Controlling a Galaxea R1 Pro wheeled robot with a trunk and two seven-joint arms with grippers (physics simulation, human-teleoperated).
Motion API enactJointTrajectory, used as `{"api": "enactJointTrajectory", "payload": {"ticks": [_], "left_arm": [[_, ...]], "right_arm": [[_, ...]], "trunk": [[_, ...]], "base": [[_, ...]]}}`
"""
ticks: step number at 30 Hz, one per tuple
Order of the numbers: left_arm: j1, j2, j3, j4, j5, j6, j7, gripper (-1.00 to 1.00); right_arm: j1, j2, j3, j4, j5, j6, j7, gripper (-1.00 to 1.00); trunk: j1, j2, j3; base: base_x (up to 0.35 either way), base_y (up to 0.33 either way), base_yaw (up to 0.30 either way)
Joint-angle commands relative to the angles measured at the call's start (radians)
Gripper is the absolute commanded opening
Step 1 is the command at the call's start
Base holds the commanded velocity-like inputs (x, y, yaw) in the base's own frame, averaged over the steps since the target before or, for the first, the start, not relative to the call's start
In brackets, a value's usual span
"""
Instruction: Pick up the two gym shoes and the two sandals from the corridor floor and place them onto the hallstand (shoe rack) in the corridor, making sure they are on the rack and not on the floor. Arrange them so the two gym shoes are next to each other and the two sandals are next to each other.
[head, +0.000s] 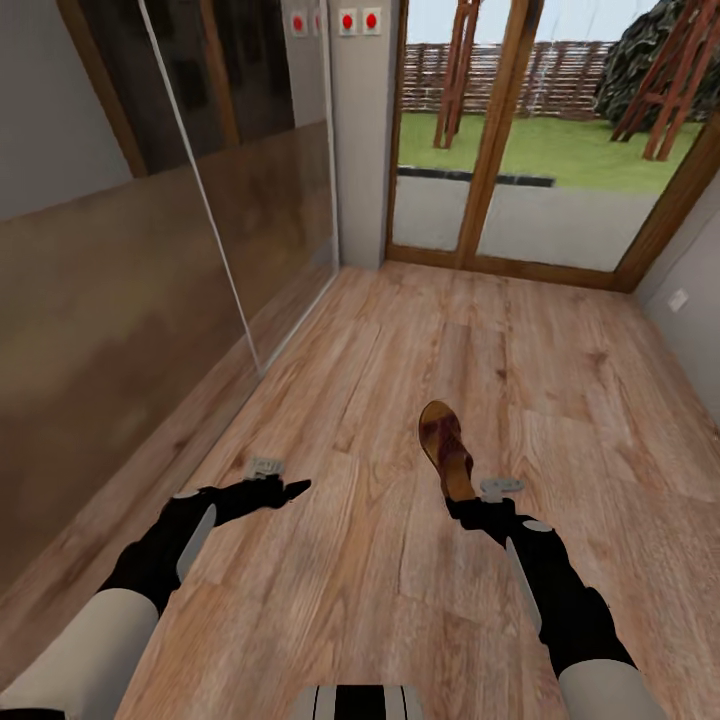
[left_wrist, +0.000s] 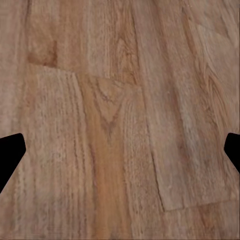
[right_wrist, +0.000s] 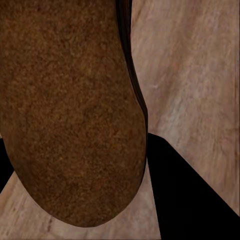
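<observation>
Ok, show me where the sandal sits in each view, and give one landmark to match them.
Head view: sandal lies low, right of centre, at the right pincer.
Left wrist view: no sandal, just floor.
Right wrist view: sandal covers most of the picture, one dark finger beside it.
Shared landmark: the wood-grain floor.

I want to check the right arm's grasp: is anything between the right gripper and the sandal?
Nothing visible is. The right gripper sits at the heel of the sandal, whose sole lies against a finger, above the corridor floor.
</observation>
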Motion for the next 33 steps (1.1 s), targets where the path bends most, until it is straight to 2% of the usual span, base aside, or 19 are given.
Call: {"api": "enactJointTrajectory", "payload": {"ticks": [1,3,6,16,33], "left_arm": [[0.0,0.001,0.002,0.001,0.026,0.001,0.002,1.0],[0.0,0.002,0.006,0.004,0.048,-0.006,0.002,1.0],[0.0,0.002,0.009,0.006,0.06,-0.01,0.002,1.0],[0.0,0.002,0.009,0.011,0.064,-0.011,0.002,1.0],[0.0,0.002,0.009,0.035,0.064,-0.012,0.002,1.0]], "right_arm": [[-0.001,0.001,-0.004,-0.001,0.008,0.004,0.007,-1.0],[0.0,0.002,-0.004,-0.002,0.008,0.004,0.008,-1.0],[0.0,0.001,-0.004,-0.003,0.008,0.003,0.007,-1.0],[0.0,0.002,-0.005,-0.009,0.008,0.003,0.008,-1.0],[0.0,0.002,-0.005,-0.009,0.008,0.003,0.008,-1.0]], "trunk": [[-0.001,0.0,0.004],[-0.001,0.0,0.014],[-0.003,0.001,0.029],[-0.007,0.004,0.071],[-0.015,0.007,0.164]], "base": [[0.0,0.0,-0.267],[0.0,0.0,-0.26],[0.0,0.0,-0.234],[0.0,0.0,-0.04],[0.0,0.0,0.0]]}}
